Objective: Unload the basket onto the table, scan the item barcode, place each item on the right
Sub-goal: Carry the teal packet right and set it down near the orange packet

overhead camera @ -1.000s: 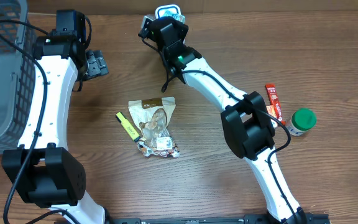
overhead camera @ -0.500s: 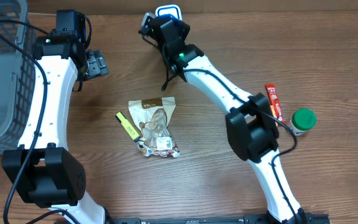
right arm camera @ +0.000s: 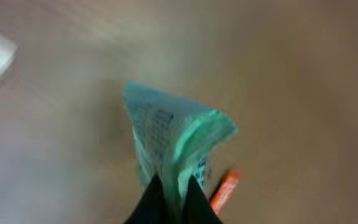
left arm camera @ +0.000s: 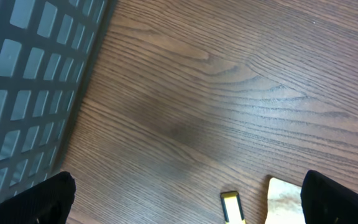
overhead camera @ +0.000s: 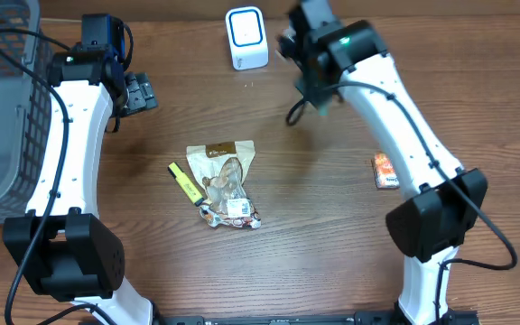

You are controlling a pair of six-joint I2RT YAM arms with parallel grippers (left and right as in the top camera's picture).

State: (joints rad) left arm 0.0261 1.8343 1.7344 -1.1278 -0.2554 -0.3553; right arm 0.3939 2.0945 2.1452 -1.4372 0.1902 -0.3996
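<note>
- Brown wood-grain table (overhead camera: 332, 235) fills the overhead view. A grey plastic mesh basket (overhead camera: 3, 135) stands at its left edge, and a white scanner box (overhead camera: 246, 38) with a blue-ringed face sits near the far edge.
- The right gripper (right arm camera: 169, 198) is pinched shut on the task's item, a teal foil packet (right arm camera: 169, 134), holding it clear of the tabletop. From overhead the packet is hidden under the arm, which reaches over the table just right of the scanner box.
- In the blurred right wrist view the packet's long axis runs straight out from the black fingertips (right arm camera: 151, 199). Its far end is flared and curled, and a printed face is turned to the left of that frame. The print is too soft to read.
- A flat orange packet (overhead camera: 386, 170) lies on the wood by the right arm's lower links.
- The left gripper (overhead camera: 138, 93) hovers beside the basket with its jaws spread wide and nothing between them.
- A brown-and-clear snack bag (overhead camera: 224, 179) lies mid-table, with a small yellow-and-black stick (overhead camera: 185, 182) just to its left.
</note>
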